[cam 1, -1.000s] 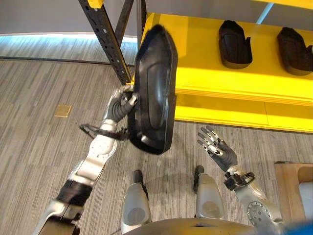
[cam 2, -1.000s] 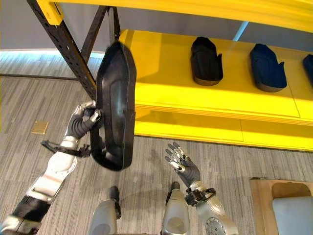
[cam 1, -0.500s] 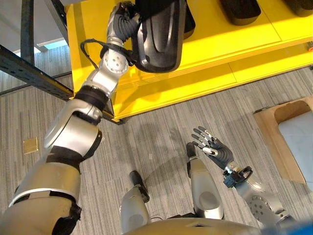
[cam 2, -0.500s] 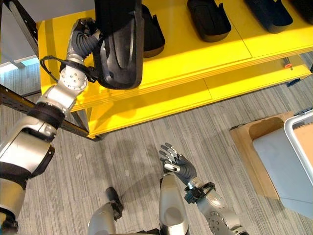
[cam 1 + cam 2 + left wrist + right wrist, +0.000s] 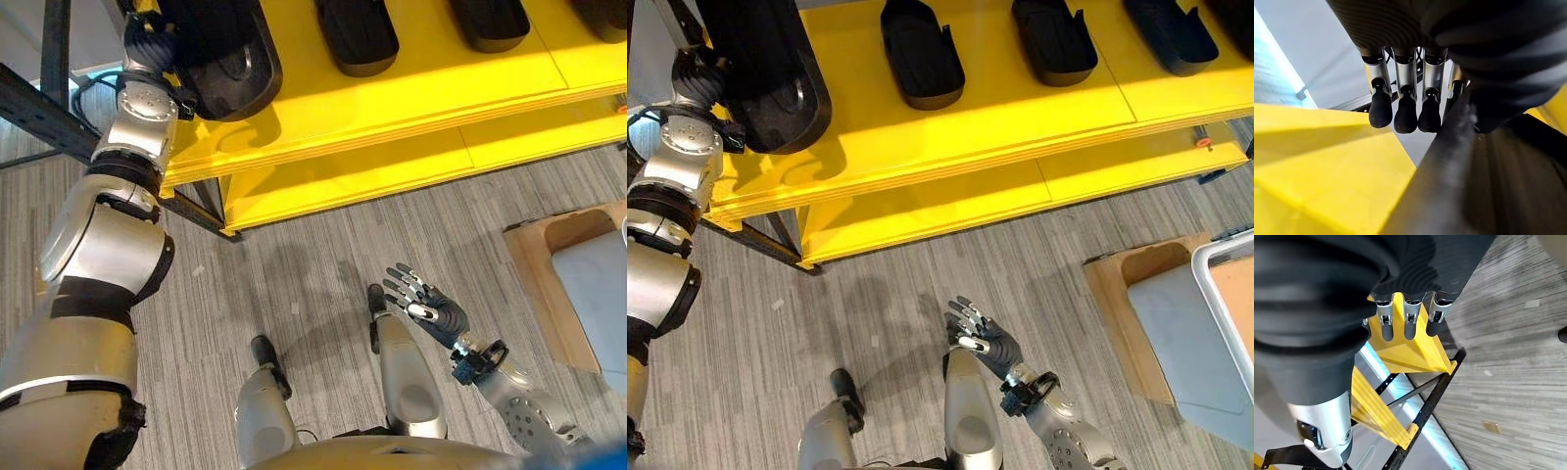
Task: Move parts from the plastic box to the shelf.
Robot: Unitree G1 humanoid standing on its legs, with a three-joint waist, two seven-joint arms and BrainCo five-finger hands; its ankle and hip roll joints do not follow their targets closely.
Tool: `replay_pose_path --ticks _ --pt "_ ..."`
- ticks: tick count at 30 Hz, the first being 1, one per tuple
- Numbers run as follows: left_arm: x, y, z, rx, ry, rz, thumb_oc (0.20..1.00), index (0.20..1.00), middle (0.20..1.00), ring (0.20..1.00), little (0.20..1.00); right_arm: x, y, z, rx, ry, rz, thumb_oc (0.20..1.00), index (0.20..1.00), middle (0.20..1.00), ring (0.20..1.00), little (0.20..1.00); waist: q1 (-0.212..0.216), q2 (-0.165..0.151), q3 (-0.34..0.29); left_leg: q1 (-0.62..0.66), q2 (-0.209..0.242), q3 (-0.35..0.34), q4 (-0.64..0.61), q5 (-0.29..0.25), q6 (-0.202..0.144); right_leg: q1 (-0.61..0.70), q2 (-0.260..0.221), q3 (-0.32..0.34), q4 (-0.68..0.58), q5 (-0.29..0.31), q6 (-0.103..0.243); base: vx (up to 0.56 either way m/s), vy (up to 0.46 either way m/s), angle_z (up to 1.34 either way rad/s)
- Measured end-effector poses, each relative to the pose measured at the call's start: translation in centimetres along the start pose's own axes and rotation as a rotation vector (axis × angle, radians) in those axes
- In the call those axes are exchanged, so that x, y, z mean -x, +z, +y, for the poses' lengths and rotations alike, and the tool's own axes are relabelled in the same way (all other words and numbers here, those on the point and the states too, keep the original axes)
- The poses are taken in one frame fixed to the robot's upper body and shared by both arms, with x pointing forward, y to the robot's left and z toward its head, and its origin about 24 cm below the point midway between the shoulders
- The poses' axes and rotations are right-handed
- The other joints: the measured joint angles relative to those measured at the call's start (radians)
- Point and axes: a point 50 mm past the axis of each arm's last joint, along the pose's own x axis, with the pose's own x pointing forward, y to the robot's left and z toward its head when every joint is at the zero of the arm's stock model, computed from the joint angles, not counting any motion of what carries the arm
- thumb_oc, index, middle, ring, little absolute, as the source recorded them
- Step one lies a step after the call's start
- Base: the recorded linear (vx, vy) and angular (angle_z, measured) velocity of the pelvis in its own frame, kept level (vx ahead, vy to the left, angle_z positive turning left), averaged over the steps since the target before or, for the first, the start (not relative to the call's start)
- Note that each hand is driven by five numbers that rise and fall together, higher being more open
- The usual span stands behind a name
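A grey striped floor [image 5: 294,274] lies under a yellow shelf [image 5: 1019,108], which stands on a dark metal frame [image 5: 39,108]. The black part [image 5: 764,69] is held just above the left end of the shelf board, its hollow side up, with its near end behind the front edge of the shelf. The left hand [image 5: 147,44] is at the left side of this part, at the left end of the shelf. In the left wrist view its fingers [image 5: 1400,110] are bent beside the rim of the part [image 5: 1449,161] and grip it. To the right of this part, four more dark parts [image 5: 921,54] lie in a row on the same shelf board, apart from each other. The right hand [image 5: 985,338] hangs low over the floor in front of the shelf, with fingers spread and holding nothing. In front of the shelf, on the right, a wooden platform [image 5: 1127,284] on the floor carries a grey plastic box [image 5: 1195,333].
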Motion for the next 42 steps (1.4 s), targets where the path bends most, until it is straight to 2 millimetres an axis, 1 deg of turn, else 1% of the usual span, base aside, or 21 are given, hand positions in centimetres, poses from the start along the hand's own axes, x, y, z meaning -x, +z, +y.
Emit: replay_pose_path --ticks 5,6,7,11,13,15,16,17,19,21,25,28,31,33,35,37,42 --pt "-0.3 0.4 0.4 -0.125 -0.019 -0.008 0.200 0.200 0.200 0.200 0.200 0.1 0.4 -0.2 -0.018 0.005 -0.016 1.000 1.000 1.000 1.000 1.000 0.002 -0.007 -0.001 -0.045 0.001 -0.006 0.020 -0.001 0.002 -0.029 0.000 -0.002 -0.010 0.017 -0.002 -0.01 0.001 0.01" --pt "-0.6 1.2 0.9 -0.206 -0.019 -0.027 0.200 0.200 0.200 0.200 0.200 0.1 0.5 -0.2 -0.018 0.015 -0.020 1.000 1.000 1.000 1.000 1.000 0.004 -0.010 0.000 -0.064 0.002 -0.008 0.030 -0.002 0.003 -0.043 0.000 -0.002 -0.011 0.019 0.001 0.00 0.000 0.00" --pt "-1.0 2.3 1.8 -0.248 -0.003 -0.048 0.200 0.200 0.200 0.200 0.200 0.1 0.6 -0.2 -0.017 0.017 -0.022 1.000 1.000 1.000 1.000 1.000 0.002 -0.012 0.000 -0.087 0.002 -0.012 0.035 -0.002 0.003 -0.059 0.001 -0.002 -0.014 0.028 0.002 0.00 0.000 0.00" --pt "-1.3 2.6 3.6 -0.298 0.016 -0.055 0.200 0.200 0.200 0.200 0.200 0.4 0.2 -0.3 -0.034 0.008 -0.009 1.000 1.000 1.000 1.000 1.000 -0.015 -0.015 0.002 -0.111 0.002 -0.019 0.046 -0.006 0.005 -0.067 -0.001 -0.007 -0.033 0.036 0.004 0.00 0.007 0.03" --pt "-1.5 3.4 4.4 -0.361 0.029 -0.080 0.200 0.200 0.200 0.200 0.200 0.8 0.3 -0.5 -0.039 -0.003 -0.014 1.000 1.000 1.000 1.000 1.000 -0.019 -0.016 0.002 -0.145 0.001 -0.023 0.059 -0.008 0.008 -0.091 -0.004 -0.008 -0.036 0.044 0.006 0.00 0.002 0.03" --pt "-1.5 3.3 4.6 -0.364 0.029 -0.071 0.200 0.200 0.200 0.200 0.200 0.8 0.3 -0.6 -0.040 -0.005 -0.014 1.000 1.000 1.000 1.000 1.000 -0.019 -0.017 0.002 -0.157 0.001 -0.024 0.066 -0.009 0.010 -0.095 -0.003 -0.009 -0.043 0.058 -0.001 0.08 0.024 -0.01" --pt "-1.5 3.3 4.6 -0.364 0.027 -0.070 0.200 0.200 0.200 0.200 0.200 0.8 0.3 -0.6 -0.040 -0.006 -0.013 1.000 1.000 1.000 1.000 1.000 -0.015 -0.017 0.003 -0.157 0.001 -0.023 0.067 -0.013 0.010 -0.095 -0.003 -0.009 -0.049 0.052 0.004 0.09 0.029 -0.05" --pt "-1.5 3.2 4.7 -0.361 0.025 -0.067 0.200 0.200 0.200 0.200 0.200 0.8 0.3 -0.6 -0.041 -0.005 -0.012 1.000 1.000 1.000 1.000 1.000 -0.015 -0.017 0.003 -0.158 0.002 -0.023 0.071 -0.020 0.010 -0.094 -0.003 -0.009 -0.056 0.050 0.001 0.01 0.024 -0.06" --pt "-1.5 3.3 4.9 -0.326 0.035 -0.061 0.200 0.200 0.200 0.200 0.200 0.8 0.2 -0.6 -0.049 -0.003 -0.008 1.000 1.000 1.000 1.000 1.000 -0.018 -0.017 0.003 -0.165 0.002 -0.019 0.073 -0.021 0.011 -0.094 -0.003 -0.008 -0.069 0.063 0.008 0.01 0.010 -0.03" --pt "-1.5 3.3 4.9 -0.321 0.035 -0.061 0.200 0.200 0.200 0.200 0.200 0.8 0.2 -0.6 -0.049 -0.003 -0.008 1.000 1.000 1.000 1.000 1.000 -0.018 -0.017 0.003 -0.171 0.002 -0.020 0.074 -0.021 0.012 -0.095 -0.003 -0.008 -0.073 0.068 0.005 0.01 0.015 0.00" --pt "-1.6 3.3 5.2 -0.248 0.048 -0.049 0.200 0.200 0.200 0.200 0.200 0.8 0.2 -0.6 -0.054 0.003 -0.005 1.000 1.000 1.000 1.000 1.000 -0.010 -0.017 0.003 -0.190 0.001 -0.022 0.083 -0.025 0.017 -0.106 -0.004 -0.008 -0.077 0.071 0.005 0.00 0.000 0.00" --pt "-1.6 3.3 5.3 -0.172 0.055 -0.036 0.200 0.200 0.200 0.200 0.200 0.8 0.1 -0.6 -0.070 0.003 -0.005 1.000 1.000 1.000 1.000 1.000 -0.004 -0.017 0.002 -0.195 0.001 -0.022 0.083 -0.025 0.017 -0.112 -0.004 -0.008 -0.076 0.072 0.005 0.00 0.000 0.00" --pt "-1.6 3.4 5.4 -0.035 0.070 -0.021 0.200 0.200 0.200 0.200 0.200 0.9 0.0 -0.6 -0.074 0.000 -0.002 1.000 1.000 1.000 1.000 1.000 -0.004 -0.018 0.000 -0.209 0.002 -0.024 0.092 -0.026 0.017 -0.123 -0.004 -0.008 -0.074 0.074 0.005 0.00 0.000 0.00" --pt "-1.6 3.5 5.2 0.023 0.072 -0.014 0.200 0.200 0.200 0.200 0.200 0.9 0.0 -0.6 -0.074 -0.001 -0.001 1.000 1.000 1.000 1.000 1.000 -0.005 -0.019 -0.001 -0.220 0.003 -0.026 0.103 -0.030 0.018 -0.129 -0.004 -0.008 -0.073 0.077 0.004 0.00 0.000 0.00" --pt "-1.6 3.5 5.1 0.059 0.069 -0.009 1.000 1.000 1.000 1.000 1.000 1.0 0.0 -0.6 -0.076 -0.002 0.001 1.000 1.000 1.000 1.000 1.000 -0.006 -0.024 -0.005 -0.229 0.003 -0.026 0.115 -0.035 0.020 -0.135 -0.004 -0.004 -0.074 0.081 0.005 0.00 0.011 -0.03" --pt "-1.6 3.5 5.1 0.063 0.071 -0.008 1.000 1.000 1.000 1.000 1.000 1.1 -0.1 -0.6 -0.078 -0.005 0.003 1.000 1.000 1.000 1.000 1.000 -0.004 -0.031 -0.015 -0.229 0.003 -0.022 0.123 -0.040 0.021 -0.135 -0.004 0.003 -0.077 0.086 0.006 0.00 0.015 -0.07" --pt "-1.6 3.7 5.2 0.072 0.093 -0.018 1.000 1.000 1.000 1.000 1.000 1.5 -0.6 -0.7 -0.090 -0.018 0.016 1.000 1.000 1.000 1.000 1.000 -0.004 -0.034 -0.041 -0.253 0.007 -0.022 0.156 -0.053 0.024 -0.145 -0.004 0.009 -0.079 0.089 0.011 0.00 0.001 -0.02"
